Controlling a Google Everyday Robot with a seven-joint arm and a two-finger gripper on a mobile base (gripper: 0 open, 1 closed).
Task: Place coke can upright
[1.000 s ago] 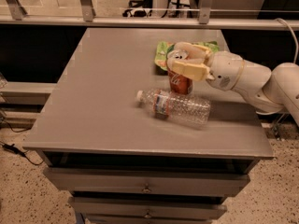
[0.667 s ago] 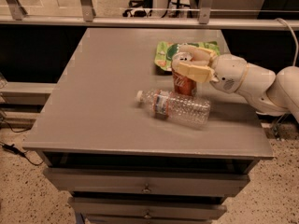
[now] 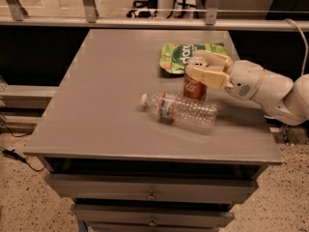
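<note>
The coke can (image 3: 193, 87) is red-orange and stands upright on the grey table (image 3: 116, 81), right of centre. My gripper (image 3: 206, 69) reaches in from the right on a white arm. Its yellowish fingers (image 3: 209, 76) sit around the top of the can, one in front and one behind. The can's lower half with the white logo shows below the front finger; its top shows between the fingers.
A clear plastic water bottle (image 3: 181, 111) lies on its side just in front of the can. A green snack bag (image 3: 186, 55) lies behind the can and gripper. The table's right edge (image 3: 263, 124) runs under my arm. Drawers (image 3: 152, 195) sit below the tabletop.
My gripper and the can have shifted slightly to the right. The can stays upright on the table. The bottle and bag have not moved.
</note>
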